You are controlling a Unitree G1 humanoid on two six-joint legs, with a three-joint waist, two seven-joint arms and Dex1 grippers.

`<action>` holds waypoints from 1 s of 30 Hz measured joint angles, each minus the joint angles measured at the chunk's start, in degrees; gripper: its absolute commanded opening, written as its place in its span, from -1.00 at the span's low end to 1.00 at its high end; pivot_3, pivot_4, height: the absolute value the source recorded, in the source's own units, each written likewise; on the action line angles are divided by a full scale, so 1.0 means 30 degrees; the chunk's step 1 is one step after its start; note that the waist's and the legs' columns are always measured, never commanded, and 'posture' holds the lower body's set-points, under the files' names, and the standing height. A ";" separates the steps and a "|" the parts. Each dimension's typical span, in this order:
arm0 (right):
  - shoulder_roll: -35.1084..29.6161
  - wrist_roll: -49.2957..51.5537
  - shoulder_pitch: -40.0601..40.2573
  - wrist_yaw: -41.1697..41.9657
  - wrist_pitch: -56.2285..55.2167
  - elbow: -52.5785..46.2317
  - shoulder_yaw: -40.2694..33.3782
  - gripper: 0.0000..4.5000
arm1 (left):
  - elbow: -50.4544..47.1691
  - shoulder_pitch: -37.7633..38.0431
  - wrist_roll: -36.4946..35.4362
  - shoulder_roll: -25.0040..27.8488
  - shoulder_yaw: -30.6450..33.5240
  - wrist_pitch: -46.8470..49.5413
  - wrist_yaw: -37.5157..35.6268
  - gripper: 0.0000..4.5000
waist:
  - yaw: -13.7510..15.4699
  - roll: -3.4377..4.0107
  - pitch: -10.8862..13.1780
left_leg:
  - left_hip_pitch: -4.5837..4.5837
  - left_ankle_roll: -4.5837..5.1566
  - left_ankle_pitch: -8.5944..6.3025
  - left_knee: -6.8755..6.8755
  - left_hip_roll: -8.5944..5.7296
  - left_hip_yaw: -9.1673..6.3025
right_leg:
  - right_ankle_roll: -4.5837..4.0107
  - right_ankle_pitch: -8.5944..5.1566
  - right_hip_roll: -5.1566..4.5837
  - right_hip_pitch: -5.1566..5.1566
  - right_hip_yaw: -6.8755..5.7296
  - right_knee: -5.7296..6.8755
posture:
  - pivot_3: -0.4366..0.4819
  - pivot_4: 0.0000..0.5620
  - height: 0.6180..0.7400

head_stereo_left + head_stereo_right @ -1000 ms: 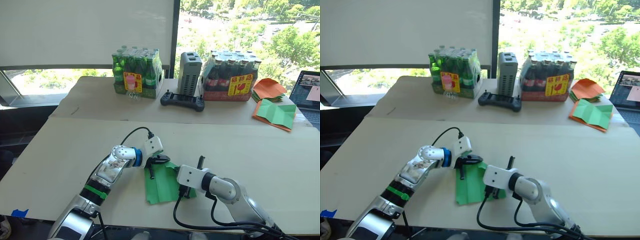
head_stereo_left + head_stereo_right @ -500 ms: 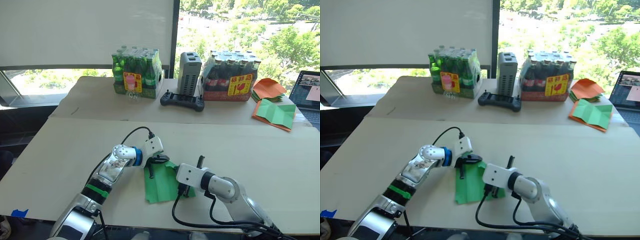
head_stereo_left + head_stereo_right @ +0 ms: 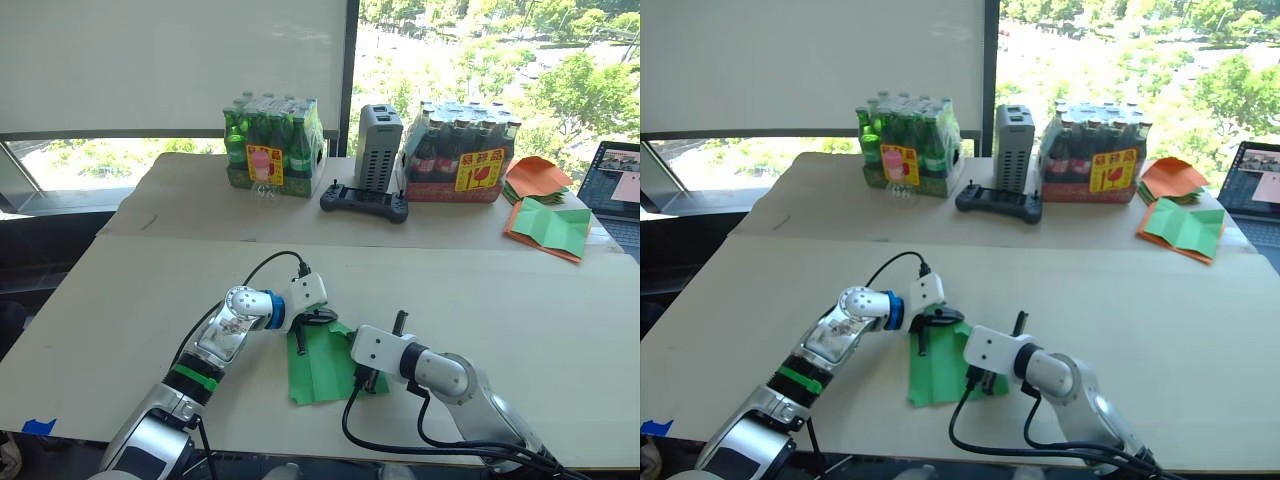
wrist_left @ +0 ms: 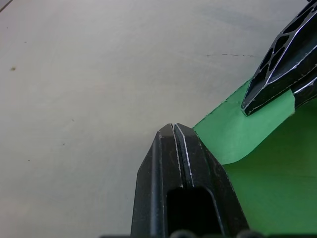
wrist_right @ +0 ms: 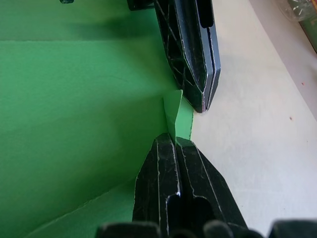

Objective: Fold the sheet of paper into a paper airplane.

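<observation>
The sheet of paper (image 3: 325, 370), bright green and creased, lies flat on the near table between my two arms. My left gripper (image 3: 302, 345) is shut, and its tips rest on the table right at the paper's far left edge (image 4: 233, 144). My right gripper (image 3: 362, 378) reaches in from the right. It is shut on a small flap of the sheet (image 5: 172, 113) that stands up at a corner. In the right wrist view, the left gripper's fingers (image 5: 195, 54) sit just beyond that flap. No folded airplane shape is in view.
The far table holds a pack of green bottles (image 3: 272, 145), a grey box (image 3: 380, 145), a black controller (image 3: 365, 203) and a pack of dark bottles (image 3: 462, 150). At far right lie orange sheets (image 3: 537, 175), a green sheet edged in orange (image 3: 550, 228) and a laptop (image 3: 620, 190).
The right gripper and the green sheet have crept slightly to the left. The left gripper stays at the paper's edge.
</observation>
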 measured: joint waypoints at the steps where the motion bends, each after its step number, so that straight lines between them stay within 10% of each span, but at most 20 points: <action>1: 0.0000 -0.0005 -0.0025 0.0044 0.0004 0.0002 0.0000 -0.99 | 0.0113 -0.0080 0.0092 -0.0003 -0.0043 -0.0084 -0.0086 -1.00 | 0.0000 -0.0002 -0.0002 | 0.0003 0.0000 0.0000 0.0000 0.0000 0.0000 | 0.0000 0.0000 0.0000 0.0003 0.0000 0.0000 | -0.05 -0.47 -0.07; 4: 0.0062 -0.0014 -0.0138 0.0198 0.0025 0.0014 0.0000 -0.99 | 0.0725 -0.0469 0.0303 -0.0003 -0.0229 -0.0544 -0.0302 -1.00 | 0.0001 -0.0007 -0.0008 | 0.0012 -0.0002 0.0001 0.0008 0.0000 0.0002 | 0.0000 0.0000 0.0000 0.0014 0.0000 0.0002 | -0.05 -0.47 -0.07; 12: 0.0440 -0.0008 -0.0378 0.0263 0.0065 0.0008 0.0012 0.17 | 0.1337 -0.0702 0.0597 -0.0019 -0.0572 -0.1112 -0.0564 -1.00 | 0.0001 -0.0022 -0.0065 | 0.0026 -0.0004 0.0003 0.0013 -0.0001 0.0000 | 0.0001 0.0000 0.0000 0.0023 0.0000 0.0018 | -0.05 -0.47 -0.07; 19: 0.2376 0.5088 -0.1440 0.1856 0.3843 -0.1519 -0.3231 0.17 | 0.1453 -0.0764 0.0787 -0.0062 -0.0574 -0.1327 -0.0656 -1.00 | 0.0004 -0.0023 -0.0068 | 0.0025 -0.0004 0.0003 0.0016 0.0001 -0.0015 | 0.0000 0.0000 0.0001 0.0031 -0.0002 0.0017 | -0.05 -0.47 -0.07; 27: 0.1840 0.6643 -0.1892 0.1861 0.5355 -0.0944 -0.3788 -0.99 | 0.1556 -0.0784 0.0901 -0.0129 -0.0547 -0.1474 -0.0684 -1.00 | 0.0000 -0.0027 -0.0078 | 0.0028 -0.0004 0.0003 0.0014 0.0001 -0.0016 | 0.0000 0.0000 -0.0001 0.0032 -0.0006 0.0018 | -0.05 -0.47 -0.07; 30: 0.1831 0.6564 -0.1961 0.1681 0.5342 -0.0084 -0.3272 -0.99 | 0.1600 -0.0795 0.0913 -0.0130 -0.0544 -0.1572 -0.0683 -1.00 | -0.0006 -0.0027 -0.0078 | 0.0028 -0.0004 0.0003 0.0015 0.0001 -0.0015 | 0.0000 0.0000 -0.0001 0.0031 -0.0004 0.0019 | -0.05 -0.47 -0.07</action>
